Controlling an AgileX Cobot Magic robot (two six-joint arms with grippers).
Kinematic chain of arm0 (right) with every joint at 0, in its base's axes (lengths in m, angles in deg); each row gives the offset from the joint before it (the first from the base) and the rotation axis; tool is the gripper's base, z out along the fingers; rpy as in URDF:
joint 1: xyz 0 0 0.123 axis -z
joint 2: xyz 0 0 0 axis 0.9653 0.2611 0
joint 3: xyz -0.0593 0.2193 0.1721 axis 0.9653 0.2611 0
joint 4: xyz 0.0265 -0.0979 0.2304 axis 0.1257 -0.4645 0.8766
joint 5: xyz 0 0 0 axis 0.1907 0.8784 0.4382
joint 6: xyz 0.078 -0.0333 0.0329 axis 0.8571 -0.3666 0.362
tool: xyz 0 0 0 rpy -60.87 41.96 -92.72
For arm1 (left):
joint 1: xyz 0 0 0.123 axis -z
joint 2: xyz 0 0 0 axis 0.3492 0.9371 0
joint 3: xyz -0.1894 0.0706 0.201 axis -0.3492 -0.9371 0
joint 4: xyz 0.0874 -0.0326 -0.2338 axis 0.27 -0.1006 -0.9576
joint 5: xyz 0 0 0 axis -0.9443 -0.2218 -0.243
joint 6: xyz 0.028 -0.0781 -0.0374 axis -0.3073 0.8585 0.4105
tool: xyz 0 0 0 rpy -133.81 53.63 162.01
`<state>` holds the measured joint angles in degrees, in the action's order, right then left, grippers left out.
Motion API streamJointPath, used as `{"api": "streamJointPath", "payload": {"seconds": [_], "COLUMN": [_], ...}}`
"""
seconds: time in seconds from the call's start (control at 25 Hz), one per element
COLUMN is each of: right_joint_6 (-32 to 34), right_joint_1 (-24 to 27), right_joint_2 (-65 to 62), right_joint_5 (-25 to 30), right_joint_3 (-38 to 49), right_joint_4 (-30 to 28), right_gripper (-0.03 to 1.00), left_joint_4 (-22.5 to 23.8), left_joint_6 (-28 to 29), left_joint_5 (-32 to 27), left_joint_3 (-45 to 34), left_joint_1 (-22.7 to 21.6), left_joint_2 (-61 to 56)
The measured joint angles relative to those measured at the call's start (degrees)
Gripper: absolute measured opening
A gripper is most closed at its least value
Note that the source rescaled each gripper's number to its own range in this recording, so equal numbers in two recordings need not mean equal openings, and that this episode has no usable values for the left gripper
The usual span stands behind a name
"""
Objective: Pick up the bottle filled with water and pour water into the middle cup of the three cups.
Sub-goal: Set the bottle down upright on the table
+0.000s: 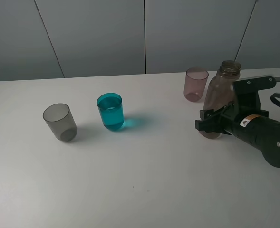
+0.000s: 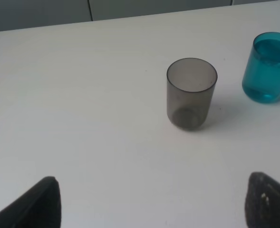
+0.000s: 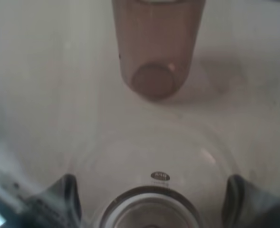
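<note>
My right claw (image 1: 210, 124) grips the upright bottle (image 1: 220, 92) at far right; the teal middle cup (image 1: 111, 112) holds water, grey cup (image 1: 60, 122) empty.

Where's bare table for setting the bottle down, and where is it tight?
Free: the wide front strip of table below the grey cup and teal cup; also the stretch between teal cup and bottle. Back-left edge is bare too. Crowded: right rear, where the pink cup stands close beside the bottle and the right end effector is around its lower part.
</note>
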<state>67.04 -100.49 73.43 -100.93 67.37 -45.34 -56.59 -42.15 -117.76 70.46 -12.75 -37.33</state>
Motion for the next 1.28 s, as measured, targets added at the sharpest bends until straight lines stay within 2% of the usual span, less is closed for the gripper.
{"api": "streamJointPath", "payload": {"seconds": [0.76, 0.8, 0.88, 0.96, 1.28], "right_joint_6": [1.6, 1.7, 1.7, 1.7, 1.7], "right_joint_1": [0.0, 0.0, 0.0, 0.0, 0.0], "right_joint_2": [1.3, 1.4, 1.6, 1.6, -0.4], "right_joint_5": [-1.2, -1.2, -0.6, 0.4, 4.0], "right_joint_3": [0.0, 0.0, 0.0, 0.0, 0.0], "right_joint_4": [-0.1, -0.1, -0.1, -0.1, -0.1], "right_gripper": [0.20, 0.25, 0.42, 0.52, 0.56], "left_joint_4": [0.0, 0.0, 0.0, 0.0, 0.0], "left_joint_6": [0.0, 0.0, 0.0, 0.0, 0.0], "left_joint_5": [0.0, 0.0, 0.0, 0.0, 0.0], "left_joint_3": [0.0, 0.0, 0.0, 0.0, 0.0], "left_joint_1": [0.0, 0.0, 0.0, 0.0, 0.0], "left_joint_2": [0.0, 0.0, 0.0, 0.0, 0.0]}}
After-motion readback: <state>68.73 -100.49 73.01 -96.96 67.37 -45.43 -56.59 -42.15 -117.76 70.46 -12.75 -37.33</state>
